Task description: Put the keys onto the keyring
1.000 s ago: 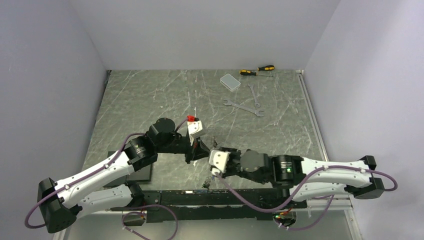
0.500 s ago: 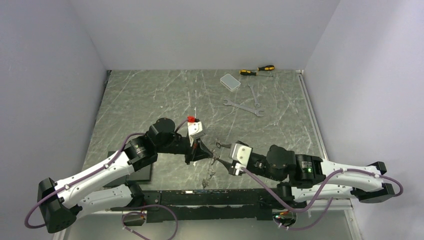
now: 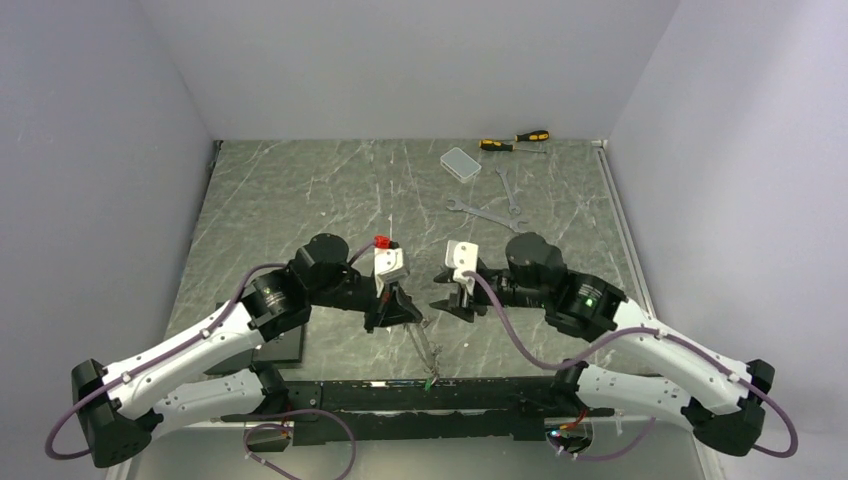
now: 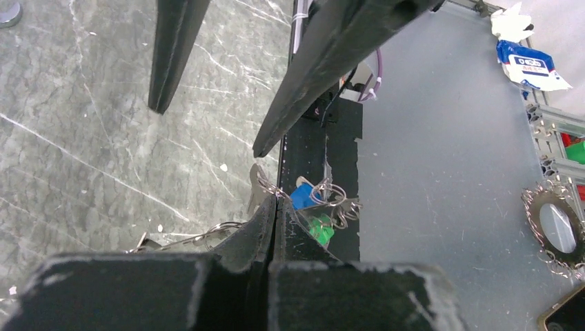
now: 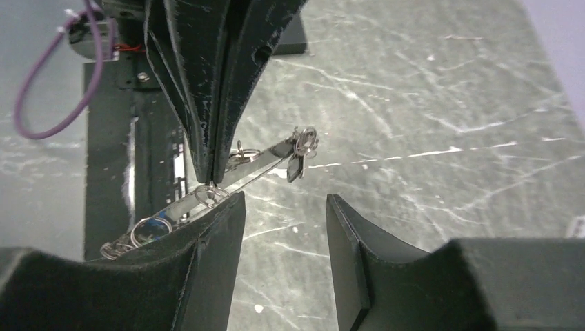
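My left gripper [image 3: 410, 318] is shut on the keyring [image 3: 424, 350], a flat silver ring with small wire loops that hangs from its tips toward the near edge. In the left wrist view the left gripper [image 4: 276, 201] pinches the keyring, and keys hang just past it: a blue-headed one [image 4: 301, 195], a green-headed one [image 4: 319, 227] and a silver one [image 4: 258, 193]. My right gripper [image 3: 452, 305] is open and empty, just right of the left one. In the right wrist view the right gripper [image 5: 284, 207] faces the left fingers [image 5: 207, 103], with the keyring [image 5: 259, 165] and its keys [image 5: 302, 143] strung below them.
Two silver wrenches [image 3: 487, 213] lie at the back right, with a clear plastic box [image 3: 461, 163] and screwdrivers [image 3: 515, 140] behind them. A black plate [image 3: 285, 345] sits at the near left. A black rail [image 3: 480, 392] runs along the near edge.
My right gripper has drawn back from the keys, swung right and then toward the far side, and opened a little wider. The keyring bunch now hangs from the left gripper alone.
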You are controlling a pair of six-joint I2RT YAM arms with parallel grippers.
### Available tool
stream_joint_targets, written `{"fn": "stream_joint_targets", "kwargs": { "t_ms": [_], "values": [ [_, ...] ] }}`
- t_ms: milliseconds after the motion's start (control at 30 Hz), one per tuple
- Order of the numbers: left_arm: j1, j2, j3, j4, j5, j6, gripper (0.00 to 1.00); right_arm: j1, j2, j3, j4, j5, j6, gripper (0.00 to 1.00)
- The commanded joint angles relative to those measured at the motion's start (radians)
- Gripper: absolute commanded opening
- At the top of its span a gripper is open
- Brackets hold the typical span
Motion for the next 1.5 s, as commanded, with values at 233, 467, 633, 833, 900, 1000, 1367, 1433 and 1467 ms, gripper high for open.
{"fn": "stream_joint_targets", "kwargs": {
  "t_ms": [233, 467, 633, 833, 900, 1000, 1367, 1433, 1467],
  "values": [
    [-0.004, -0.048, 0.127, -0.168, 0.022, 0.104, 0.00, -0.223, 0.110, 0.135, -0.018, -0.609, 0.044, 0.56],
    [-0.003, -0.065, 0.133, -0.200, 0.029, 0.128, 0.00, -0.232, 0.207, 0.185, -0.088, -0.755, 0.010, 0.57],
    [-0.004, -0.067, 0.125, -0.191, 0.036, 0.128, 0.00, -0.232, 0.233, 0.169, -0.072, -0.774, 0.010, 0.56],
    [-0.004, -0.071, 0.120, -0.181, 0.044, 0.124, 0.00, -0.231, 0.287, 0.158, -0.087, -0.776, 0.005, 0.50],
    [-0.004, -0.074, 0.114, -0.177, 0.046, 0.121, 0.00, -0.230, 0.289, 0.147, -0.069, -0.776, 0.018, 0.49],
    [-0.004, -0.075, 0.113, -0.175, 0.049, 0.122, 0.00, -0.230, 0.286, 0.134, -0.038, -0.774, 0.032, 0.49],
    [-0.003, -0.085, 0.108, -0.172, 0.043, 0.123, 0.00, -0.222, 0.325, 0.142, -0.047, -0.788, 0.039, 0.45],
    [-0.004, -0.088, 0.107, -0.173, 0.043, 0.123, 0.00, -0.219, 0.328, 0.138, -0.049, -0.789, 0.038, 0.45],
    [-0.003, -0.088, 0.106, -0.171, 0.043, 0.123, 0.00, -0.217, 0.329, 0.139, -0.050, -0.789, 0.040, 0.44]
  ]
}}
